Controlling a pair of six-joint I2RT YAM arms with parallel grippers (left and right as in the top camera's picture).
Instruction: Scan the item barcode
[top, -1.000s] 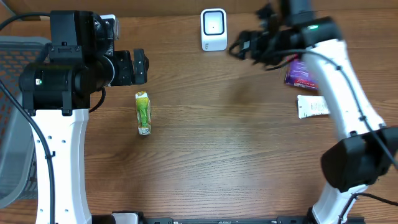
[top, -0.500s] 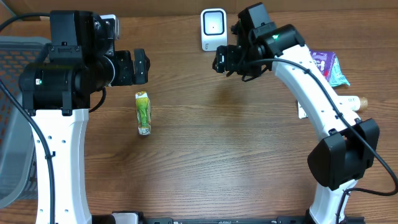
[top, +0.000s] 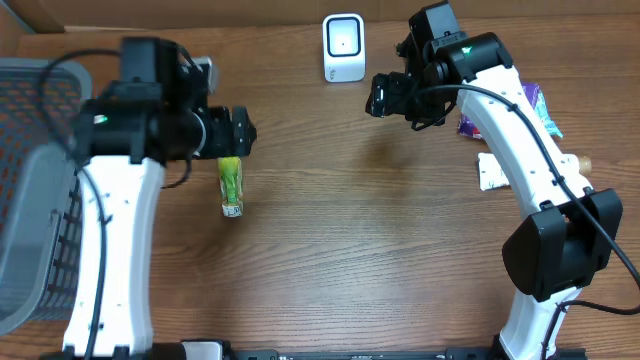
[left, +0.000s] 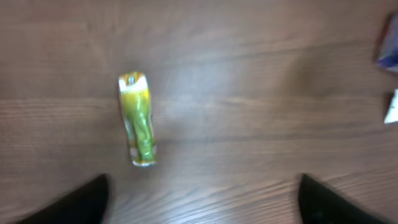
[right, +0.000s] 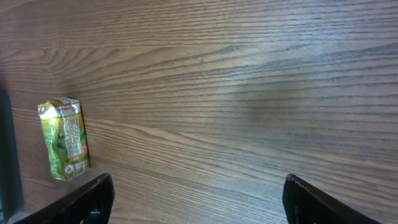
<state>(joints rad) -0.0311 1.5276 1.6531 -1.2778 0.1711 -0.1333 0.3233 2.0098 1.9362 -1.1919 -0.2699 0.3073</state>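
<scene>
Shifted within the last second: left gripper (top: 236, 131), away from the basket (top: 40, 110) and in toward the middle of the worktop (top: 360, 250), now hanging by the far tip of the green pouch (top: 231, 182). Jaws drawn in from full spread yet well apart and empty in the wrist view, nothing between the tips. Pulled back a little toward the right edge: right gripper (top: 392, 97), jaws wide, holding nothing, hovering beside the scanner (top: 343, 47) at the far edge.

Pouch lying flat and untouched, left of centre, long axis running far to near, same spot as a second ago. Reads as the approach to a pick by the left arm. Nothing lifted yet, nothing shown to the scanner, most of the task ahead.

Bare wood on all sides of the pouch, no neighbour to snag. Open lane from pouch to scanner, the two well apart, though shared with the right gripper and worth minding on the carry. Basket close behind the left arm along the left edge. Purple packet (top: 473, 126) and white packet (top: 492, 171) clustered at the right edge by the right arm, out of the way.
</scene>
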